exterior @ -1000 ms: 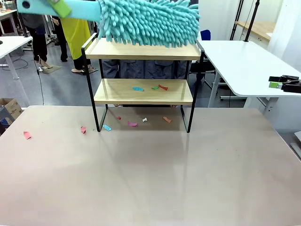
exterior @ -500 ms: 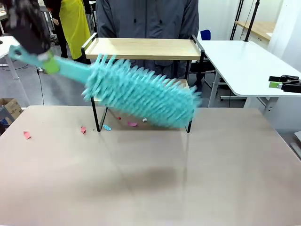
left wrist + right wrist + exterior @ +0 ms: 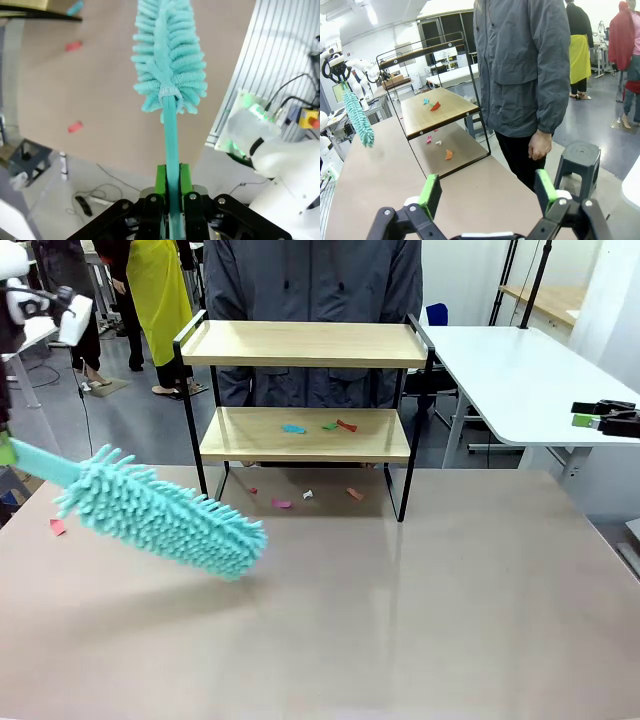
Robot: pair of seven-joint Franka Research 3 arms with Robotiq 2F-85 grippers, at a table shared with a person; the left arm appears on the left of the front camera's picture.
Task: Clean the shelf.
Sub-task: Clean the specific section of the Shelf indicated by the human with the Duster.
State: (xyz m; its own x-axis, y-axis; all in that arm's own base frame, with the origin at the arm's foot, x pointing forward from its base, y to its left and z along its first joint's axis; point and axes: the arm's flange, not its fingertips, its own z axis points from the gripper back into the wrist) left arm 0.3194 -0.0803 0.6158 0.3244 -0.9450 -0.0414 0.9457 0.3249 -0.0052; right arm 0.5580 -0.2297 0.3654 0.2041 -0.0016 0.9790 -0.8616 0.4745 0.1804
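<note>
Table [image 3: 420, 620]: wide and pale, shared with a person [image 3: 310, 280] who stands at its far side.

Shelf [image 3: 305, 435]: stands at the table's far middle, just in front of the person. Top board looks bare. The lower board carries paper scraps [image 3: 337, 425].

Duster [image 3: 160, 517]: head slanted low over the table, left of the shelf and apart from it. Judged to be lining up for the lower board. Contact with the table cannot be told.

Left gripper [image 3: 171, 175]: pads pressed together on the duster's handle, which runs straight out between them. This gives a firm sweeping hold.

Right gripper [image 3: 487, 192]: fingers spread wide, holding nothing, parked off to the side.

Loose scraps [image 3: 300, 498]: lying on the table under the shelf.
</note>
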